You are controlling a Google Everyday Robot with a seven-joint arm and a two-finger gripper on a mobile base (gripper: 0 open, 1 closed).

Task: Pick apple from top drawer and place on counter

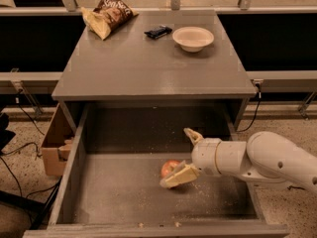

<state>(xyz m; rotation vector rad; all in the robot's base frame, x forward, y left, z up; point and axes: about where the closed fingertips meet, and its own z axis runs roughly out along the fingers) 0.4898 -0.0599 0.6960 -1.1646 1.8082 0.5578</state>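
The apple (pixel 169 166), small and red-orange, lies on the crumb-speckled bottom of the open grey top drawer (pixel 124 192), right of centre. My gripper (pixel 175 157) reaches in from the right on a white arm and is open. Its near finger (pixel 179 176) lies low in front of the apple and hides the apple's lower right part. Its far finger (pixel 191 135) points up toward the back of the drawer. The apple sits between the two fingers, close to the near one. The grey counter (pixel 148 68) is the cabinet top above the drawer.
On the counter stand a chip bag (pixel 109 14) at the back left, a small dark object (pixel 158 31) and a cream bowl (pixel 193 37) at the back right. A brown cardboard box (pixel 54 143) sits on the floor left of the drawer. Cables run along the floor.
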